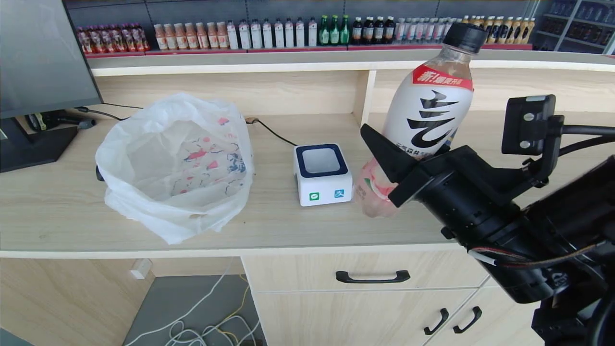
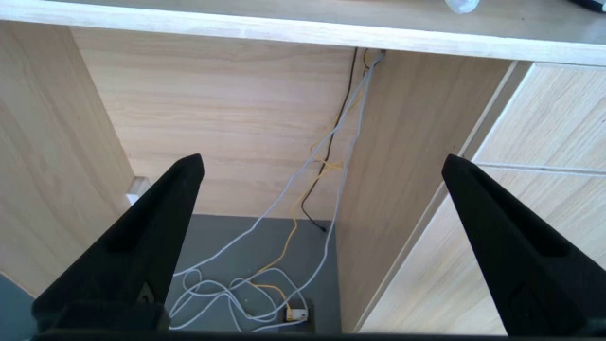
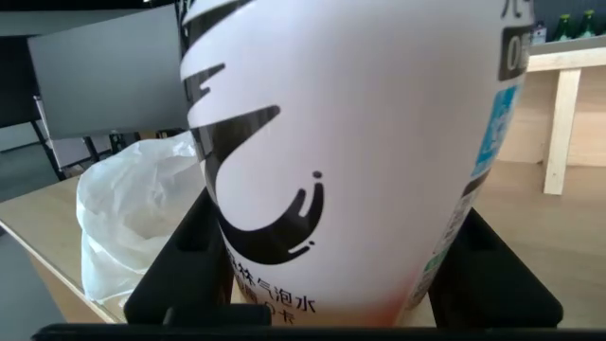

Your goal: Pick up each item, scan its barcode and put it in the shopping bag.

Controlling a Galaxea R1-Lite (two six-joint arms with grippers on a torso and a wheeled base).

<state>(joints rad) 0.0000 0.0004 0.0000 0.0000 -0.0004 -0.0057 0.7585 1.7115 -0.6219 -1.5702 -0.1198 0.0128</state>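
**One bottle in the grip, scan not yet made**

One drinks bottle (image 1: 423,125) sits clamped between the fingers of the right gripper (image 1: 384,166), held round its lower half. It is tilted, with its black cap leaning up and to the right. Its base is off the counter (image 1: 57,211).

The step in hand looks like the scan. The scanner (image 1: 323,174) stands just to the gripper's left, window facing up. The next move would be to bring the bottle's barcode over that window, probably with a turn of the wrist.

Beyond the scanner, farther left of the gripper, the shopping bag (image 1: 178,163) slumps with its mouth open, well apart from the bottle. The route there is bare wood. The counter's front edge runs close under the gripper, and an upright divider (image 1: 363,96) rises behind it.

The left gripper (image 2: 322,256) hangs below the counter with its fingers spread wide, holding nothing
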